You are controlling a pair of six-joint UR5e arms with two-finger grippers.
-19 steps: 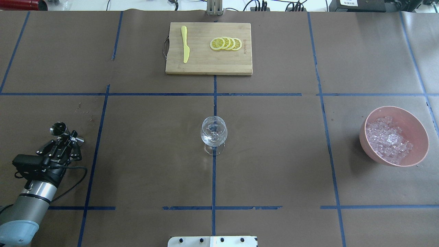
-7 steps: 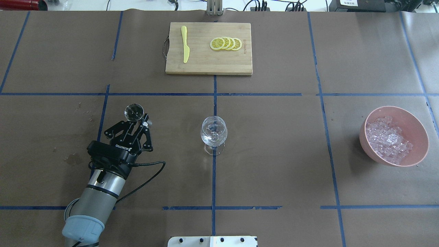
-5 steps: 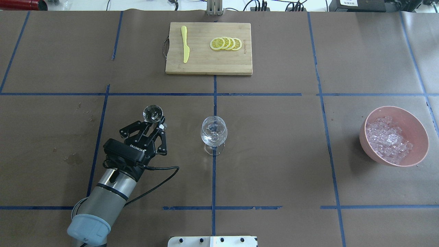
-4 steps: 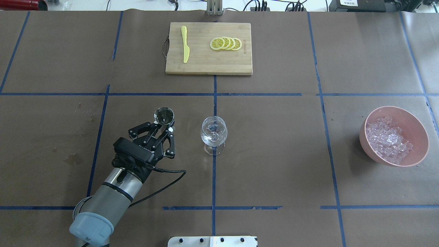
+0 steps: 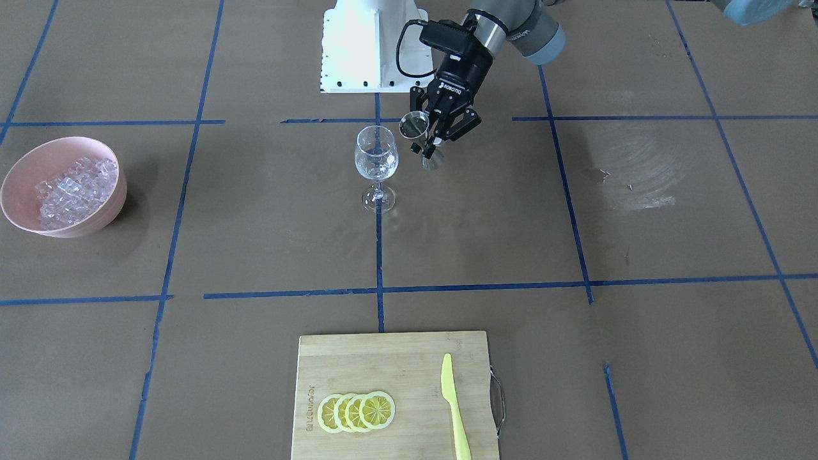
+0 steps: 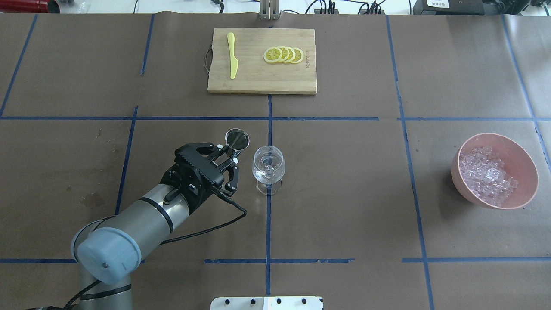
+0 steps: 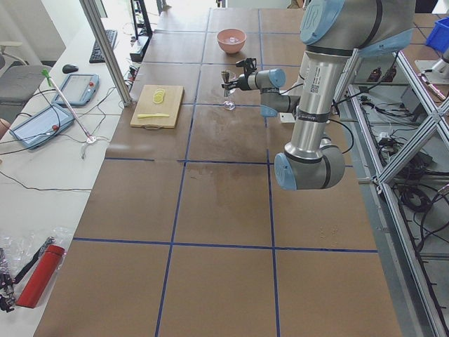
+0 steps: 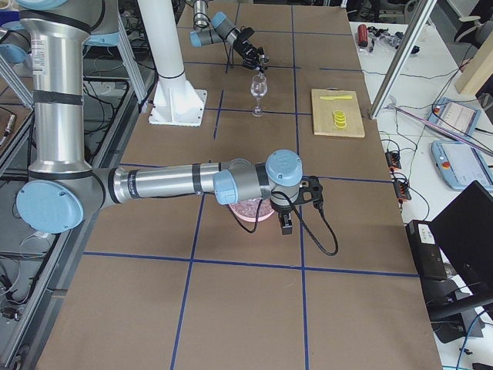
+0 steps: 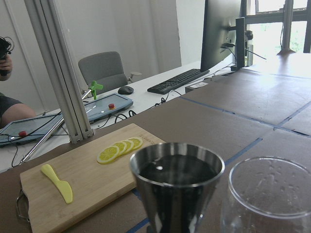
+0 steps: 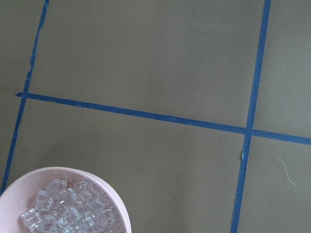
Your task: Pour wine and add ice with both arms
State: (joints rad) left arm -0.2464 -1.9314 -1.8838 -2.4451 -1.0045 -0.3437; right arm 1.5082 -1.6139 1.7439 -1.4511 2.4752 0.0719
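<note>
My left gripper (image 6: 231, 154) is shut on a steel jigger (image 6: 237, 139), held upright just left of the wine glass (image 6: 267, 165) with its rim at about the glass's height. In the left wrist view the jigger (image 9: 176, 179) holds dark wine, and the clear glass (image 9: 272, 194) stands close beside it. Ice (image 6: 486, 174) fills a pink bowl (image 6: 457, 172) at the far right. The right gripper (image 8: 283, 223) hangs over that bowl (image 8: 250, 210); I cannot tell whether it is open or shut. Its wrist view shows the bowl of ice (image 10: 63, 208) and brown table.
A wooden cutting board (image 6: 258, 82) with lemon slices (image 6: 284, 54) and a yellow knife (image 6: 232, 56) lies at the table's far side. The white pedestal (image 5: 370, 45) stands at the robot's edge. Blue tape lines cross the brown table cover.
The left arm has carried the jigger from the table's far left rightward to just beside the wine glass. The glass, bowl and board have not moved.
</note>
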